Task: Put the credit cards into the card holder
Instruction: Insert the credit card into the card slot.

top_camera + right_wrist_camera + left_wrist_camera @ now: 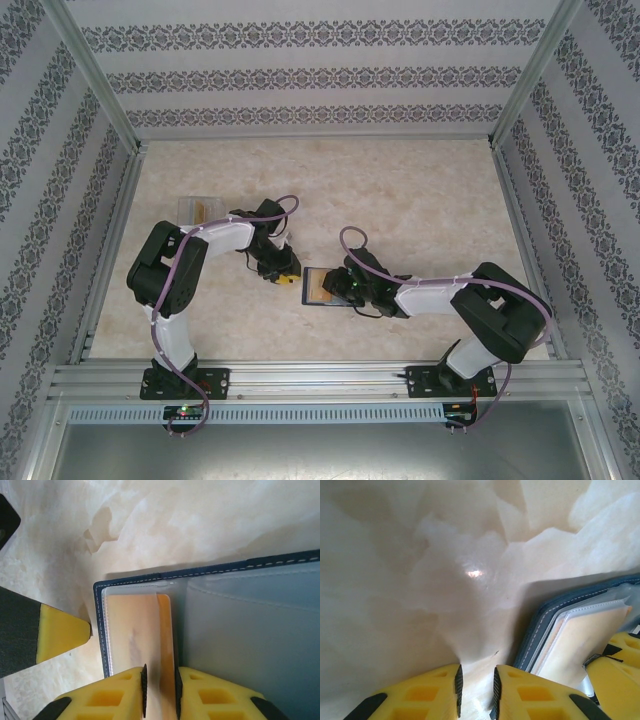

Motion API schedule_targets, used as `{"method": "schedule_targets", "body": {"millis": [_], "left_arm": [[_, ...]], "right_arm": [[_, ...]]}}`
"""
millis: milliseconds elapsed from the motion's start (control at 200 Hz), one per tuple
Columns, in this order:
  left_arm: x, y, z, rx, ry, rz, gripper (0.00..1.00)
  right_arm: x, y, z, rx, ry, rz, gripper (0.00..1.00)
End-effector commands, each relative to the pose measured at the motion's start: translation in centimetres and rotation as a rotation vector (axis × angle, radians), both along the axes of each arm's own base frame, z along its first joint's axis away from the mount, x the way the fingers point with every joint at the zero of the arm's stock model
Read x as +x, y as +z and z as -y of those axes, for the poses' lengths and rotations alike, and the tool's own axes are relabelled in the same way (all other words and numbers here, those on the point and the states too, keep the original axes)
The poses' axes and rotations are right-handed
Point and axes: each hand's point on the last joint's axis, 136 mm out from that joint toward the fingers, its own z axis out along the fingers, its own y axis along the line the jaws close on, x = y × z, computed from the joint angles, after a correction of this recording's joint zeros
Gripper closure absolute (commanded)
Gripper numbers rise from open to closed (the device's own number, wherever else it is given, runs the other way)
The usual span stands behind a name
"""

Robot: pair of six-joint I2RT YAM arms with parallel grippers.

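Your right gripper was slightly open over a yellow-orange credit card, whose far end lay under the clear pocket of the card holder. The holder lay open and flat on the table, near the middle, a little toward 6 o'clock. Your right gripper stood at its 3 o'clock edge. Your left gripper sat just beside the holder at 10 o'clock, its jaws slightly parted and grasping nothing. A clear plastic box rested well apart, toward the table's 10 o'clock.
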Motion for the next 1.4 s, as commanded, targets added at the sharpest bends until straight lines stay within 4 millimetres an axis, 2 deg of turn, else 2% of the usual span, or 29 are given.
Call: {"method": "schedule_targets", "body": {"millis": [0, 65, 300, 555, 749, 829, 1099, 1259, 1394], "left_arm": [[-1.4, -1.0, 1.1, -0.029, -0.022, -0.05, 0.75], [-1.4, -1.0, 1.2, -0.029, -0.024, -0.049, 0.75], [-1.6, -1.1, 1.2, -0.032, -0.026, -0.052, 0.75], [-1.5, -0.9, 1.4, -0.05, -0.023, -0.049, 0.76], [-1.4, -0.5, 1.3, -0.045, -0.034, -0.038, 0.75], [-1.4, -0.5, 1.3, -0.043, -0.037, -0.034, 0.75], [-2.1, -0.9, 1.1, -0.057, -0.043, -0.042, 0.73], [-2.4, -0.8, 1.3, -0.076, -0.056, -0.038, 0.65], [-2.0, -0.6, 1.4, -0.084, -0.047, -0.022, 0.59]], "right_arm": [[0.3, 0.5, -0.9, -0.012, 0.02, 0.025, 0.77], [0.4, 0.7, -1.5, -0.003, 0.025, 0.025, 0.8], [0.4, 0.7, -2.7, 0.02, 0.027, 0.015, 0.81], [0.3, 0.5, -2.8, 0.022, 0.018, 0.002, 0.8], [-0.3, 1.5, 0.0, -0.074, -0.012, 0.056, 0.76], [-0.6, 1.9, 0.8, -0.108, 0.002, 0.071, 0.7], [-1.9, 1.8, 2.4, -0.174, 0.056, 0.079, 0.71], [-2.6, 1.7, 5.2, -0.319, 0.055, 0.081, 0.71], [-2.3, 2.7, 7.3, -0.455, 0.061, 0.111, 0.53]]}}
